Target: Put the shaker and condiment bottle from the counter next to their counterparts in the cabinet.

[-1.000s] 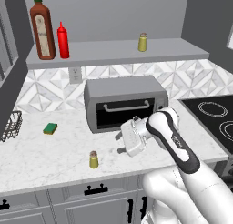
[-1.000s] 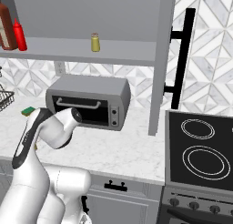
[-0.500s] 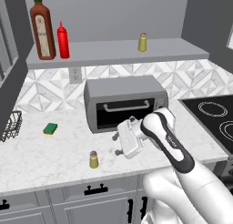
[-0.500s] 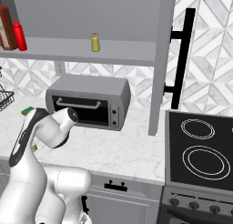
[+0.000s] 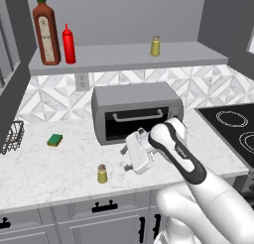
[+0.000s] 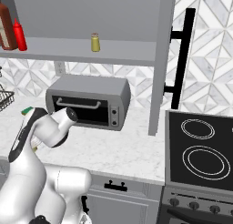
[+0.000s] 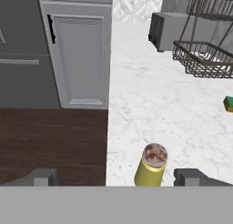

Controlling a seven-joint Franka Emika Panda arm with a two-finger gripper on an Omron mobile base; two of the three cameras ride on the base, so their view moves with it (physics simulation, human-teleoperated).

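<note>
A small yellow-olive shaker point(image 5: 102, 174) stands upright on the marble counter point(image 5: 49, 163) near its front edge. My gripper point(image 5: 125, 159) hovers open just right of it, pointing left. In the hand view the shaker point(image 7: 151, 166) sits between my fingertips point(image 7: 191, 176), closer to the right one, untouched. The red condiment bottle point(image 5: 68, 44) stands on the cabinet shelf point(image 5: 124, 57) beside the tall brown labelled bottle point(image 5: 45, 32). A second shaker point(image 5: 156, 46) stands alone further right on the shelf. From the right base view I see the shelf shaker point(image 6: 95, 42) and red bottle point(image 6: 19, 35).
A grey toaster oven point(image 5: 136, 114) stands right behind my hand. A green sponge point(image 5: 54, 139) and a wire basket point(image 5: 12, 136) lie to the left. A black stove top point(image 6: 200, 150) is at the right. The counter's front edge point(image 7: 108, 141) drops to a dark wood floor.
My hand has edged slightly left and down toward the counter shaker. The jaws stayed wide open; nothing else moved.
</note>
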